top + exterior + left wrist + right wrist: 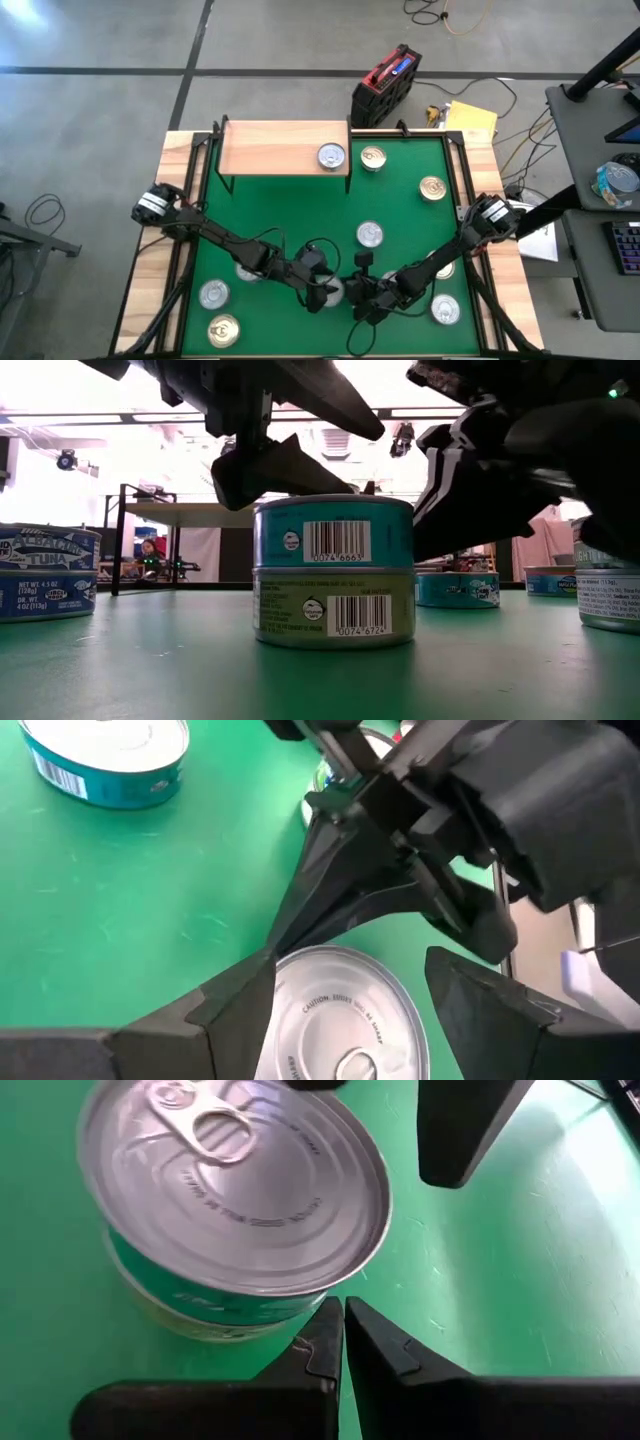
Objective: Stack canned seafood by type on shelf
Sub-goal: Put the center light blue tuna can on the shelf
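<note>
Behind both arms, the stacked tins [333, 570] don't hide the shelf.

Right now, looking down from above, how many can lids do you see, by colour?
Silver lids: 5
Gold lids: 4
Half-hidden lids, colour unclear: 2
Total: 11
</note>
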Available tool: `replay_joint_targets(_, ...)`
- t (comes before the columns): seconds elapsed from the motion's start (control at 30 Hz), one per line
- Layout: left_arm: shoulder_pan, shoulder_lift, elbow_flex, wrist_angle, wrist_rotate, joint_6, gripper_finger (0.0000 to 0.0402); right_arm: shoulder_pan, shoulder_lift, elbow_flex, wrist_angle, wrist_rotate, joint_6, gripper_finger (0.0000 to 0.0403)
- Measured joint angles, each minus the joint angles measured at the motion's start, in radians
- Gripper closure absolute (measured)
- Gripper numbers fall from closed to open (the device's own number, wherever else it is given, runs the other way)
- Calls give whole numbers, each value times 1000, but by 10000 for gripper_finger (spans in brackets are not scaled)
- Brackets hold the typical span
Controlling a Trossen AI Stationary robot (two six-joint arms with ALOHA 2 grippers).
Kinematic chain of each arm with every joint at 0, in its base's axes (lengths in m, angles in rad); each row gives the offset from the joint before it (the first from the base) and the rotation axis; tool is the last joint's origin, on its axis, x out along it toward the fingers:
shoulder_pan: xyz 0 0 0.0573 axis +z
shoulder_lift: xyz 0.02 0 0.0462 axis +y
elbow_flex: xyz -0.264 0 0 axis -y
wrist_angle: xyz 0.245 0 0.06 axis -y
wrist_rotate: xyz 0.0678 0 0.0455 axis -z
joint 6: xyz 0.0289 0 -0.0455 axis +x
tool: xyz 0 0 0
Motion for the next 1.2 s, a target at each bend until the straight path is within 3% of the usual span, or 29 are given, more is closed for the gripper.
replay_joint_targets(0.4, -24, -58, 0, -242, 21, 53, 168, 15, -74, 0, -166, 4, 113, 394)
replay_joint_targets(0.63, -62, -119, -1, -360, 14, 4, 170, 43, -77, 0, -158, -105, 144, 394)
replay_joint_targets(0.83, -83, -95, -6, -342, 16, -77, 170, 95, -75, 0, -83, -122, 142, 394)
replay_joint_targets(1.2, -81, -60, -19, -252, -57, -82, 171, 83, -21, -9, 68, -123, 86, 394)
